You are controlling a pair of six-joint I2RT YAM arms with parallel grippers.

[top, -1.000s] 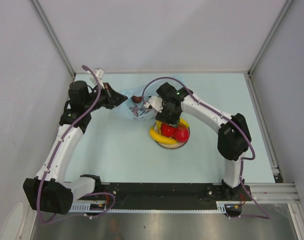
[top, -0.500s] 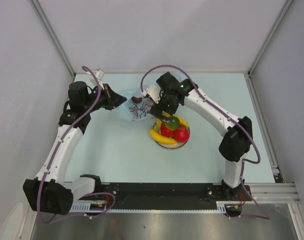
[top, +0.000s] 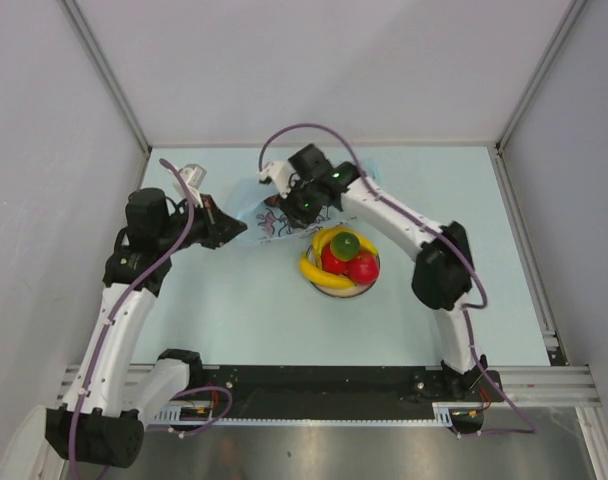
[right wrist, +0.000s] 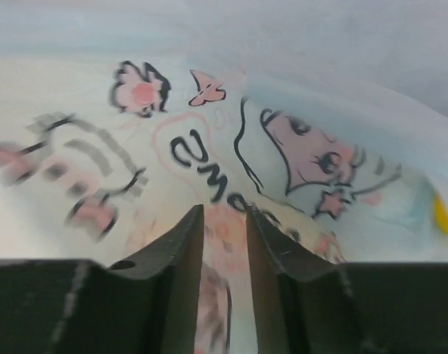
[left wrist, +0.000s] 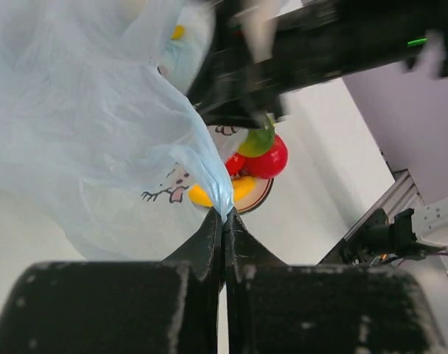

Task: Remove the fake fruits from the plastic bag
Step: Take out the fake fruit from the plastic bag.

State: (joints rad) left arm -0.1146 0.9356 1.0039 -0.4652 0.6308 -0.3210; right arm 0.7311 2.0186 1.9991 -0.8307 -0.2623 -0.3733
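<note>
The plastic bag (top: 269,222) lies crumpled, light blue with pink and dark cartoon prints, at the back middle of the table. My left gripper (top: 234,228) is shut on a pinched fold of the bag's edge (left wrist: 222,203) and holds it up. My right gripper (top: 287,205) hovers over the bag's printed side (right wrist: 209,133), its fingers a little apart with only bag surface behind the gap. Fake fruits rest on a round plate (top: 344,293): yellow bananas (top: 319,272), red balls (top: 362,268) and a green one (top: 344,243).
The plate of fruits (left wrist: 257,200) sits just in front of the bag's right part, close under the right arm's forearm. Grey walls enclose the table at the back and both sides. The black rail with the arm bases (top: 314,385) runs along the near edge.
My right gripper left the plate, where the green fruit now lies, and swung back left over the bag, its jaws narrowing. My left gripper pulled the bag's edge nearer.
</note>
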